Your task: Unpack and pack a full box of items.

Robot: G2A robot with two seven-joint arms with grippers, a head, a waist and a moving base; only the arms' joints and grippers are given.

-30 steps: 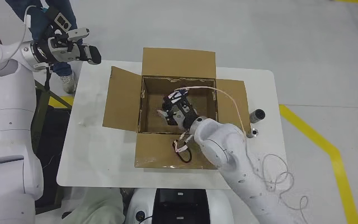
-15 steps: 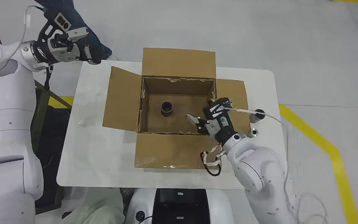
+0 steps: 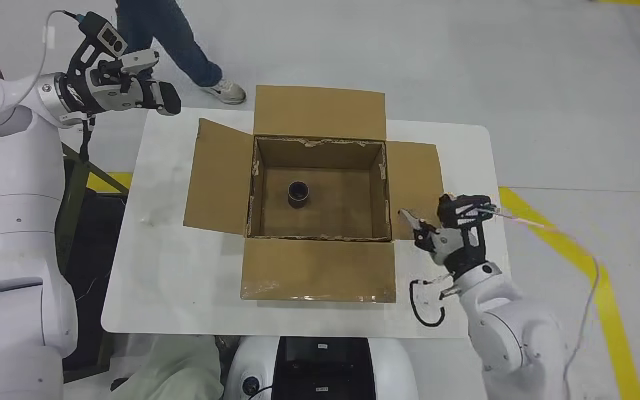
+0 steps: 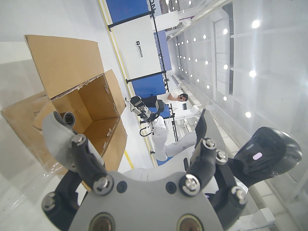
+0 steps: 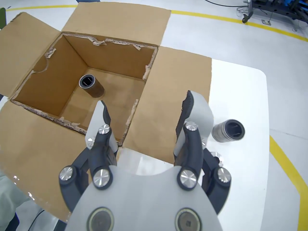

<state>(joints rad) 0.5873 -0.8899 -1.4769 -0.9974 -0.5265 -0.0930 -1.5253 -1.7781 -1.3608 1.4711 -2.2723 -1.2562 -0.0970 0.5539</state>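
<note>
One metal cylinder (image 5: 91,88) stands upright on the floor of the open cardboard box (image 5: 115,17), toward its left wall. A second cylinder (image 5: 228,130) stands upright on the white table (image 5: 240,85), just past the box's right flap. The right gripper (image 5: 145,100) hangs over that flap, jaws wide and empty, w/ the standing cylinder just beside its outer finger (long axis vertical). The left gripper (image 4: 127,114), also spread wide, is well apart, so the right arm is nearer.
</note>
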